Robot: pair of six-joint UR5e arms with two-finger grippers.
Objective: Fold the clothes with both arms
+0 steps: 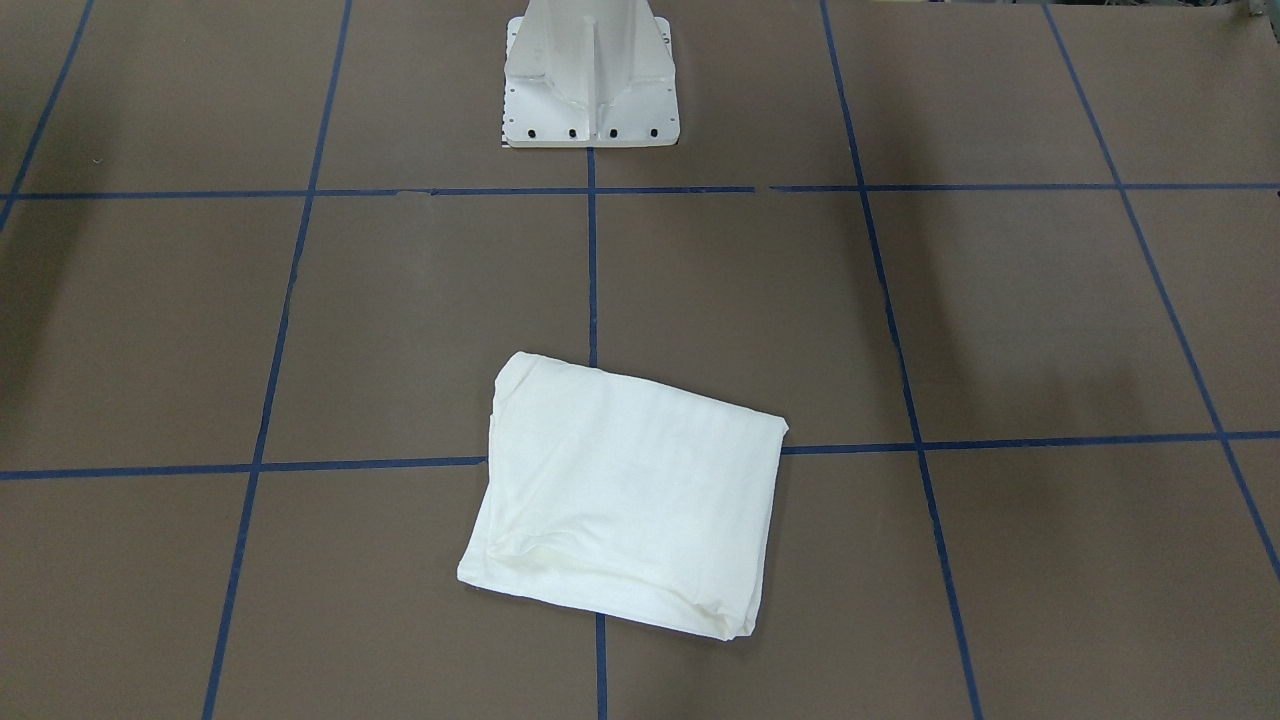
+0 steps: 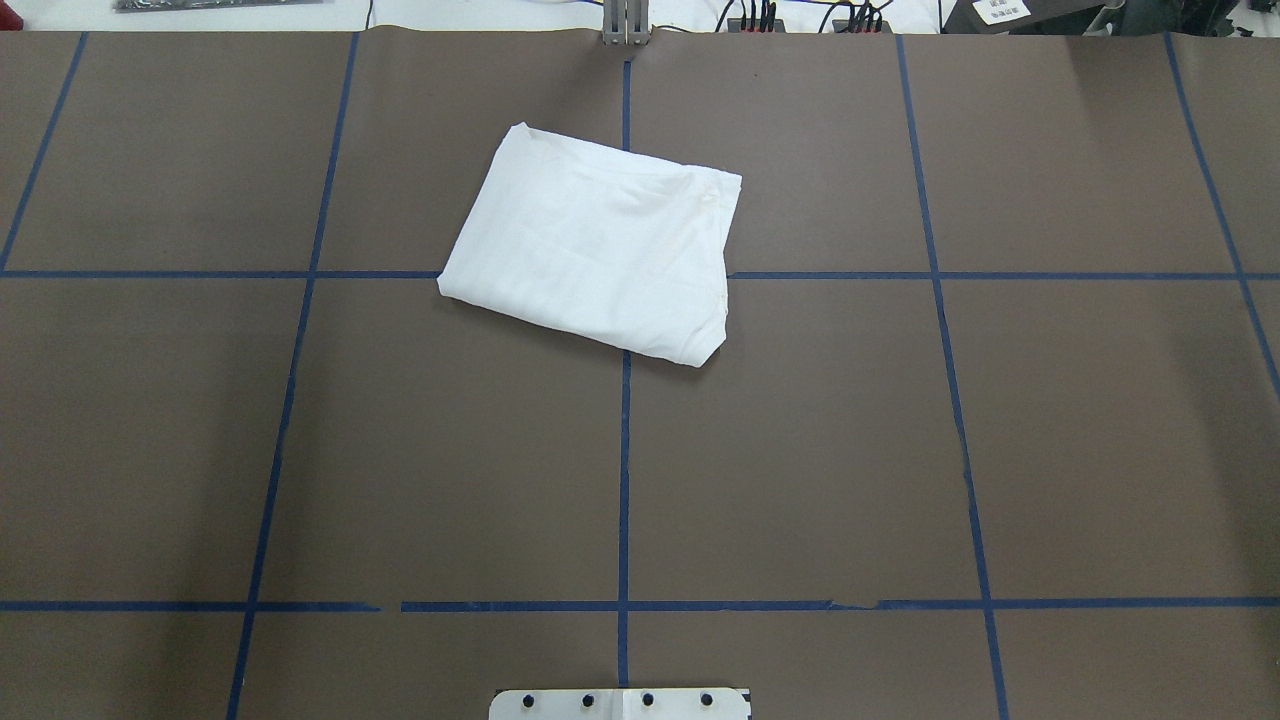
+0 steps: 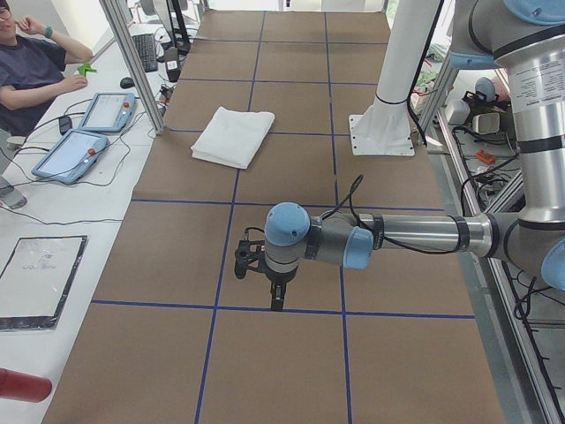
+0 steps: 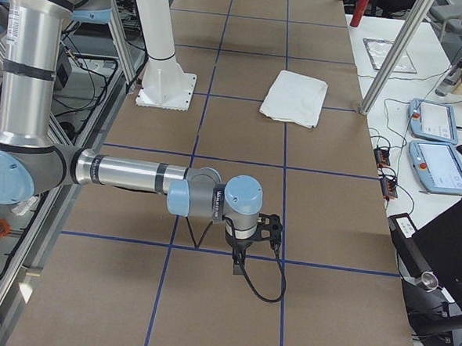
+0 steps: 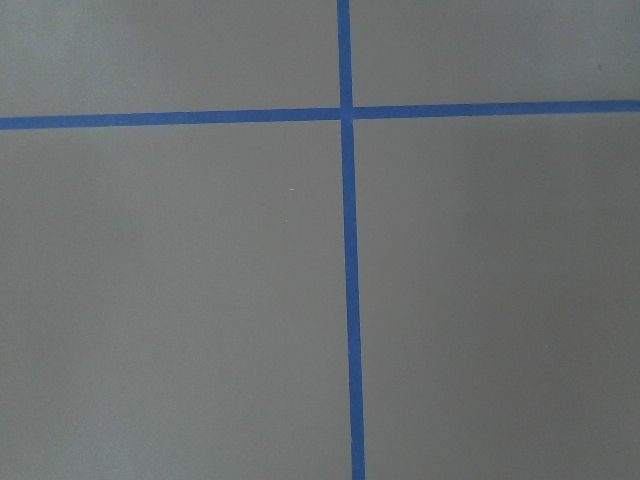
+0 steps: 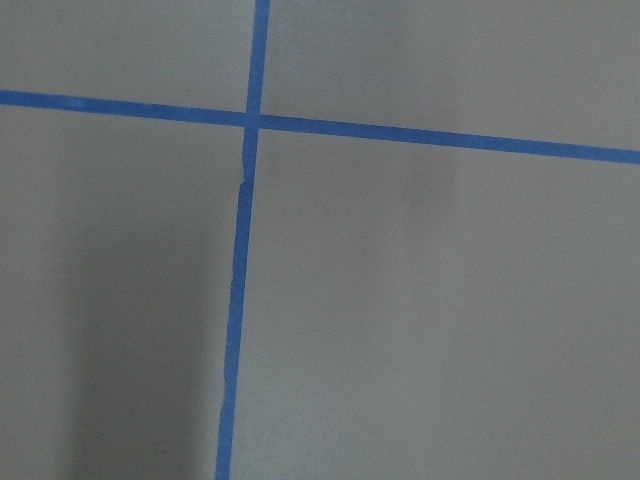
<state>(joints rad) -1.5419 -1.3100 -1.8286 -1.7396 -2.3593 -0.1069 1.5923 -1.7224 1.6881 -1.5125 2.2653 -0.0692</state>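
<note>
The clothes are one white shirt, folded into a flat rectangle on the brown table, slightly askew over a crossing of blue tape lines. No printed text shows on its upper side. My left gripper hangs pointing down over the table near its left end, far from the shirt. Over the opposite end my right gripper points down too, equally far from the shirt. Neither gripper shows in the overhead, front or wrist views, so I cannot tell whether they are open or shut.
The white pedestal base stands at the robot's side of the table. A blue tape grid divides the brown surface. A seated person and two teach pendants are at a side bench beyond the far edge.
</note>
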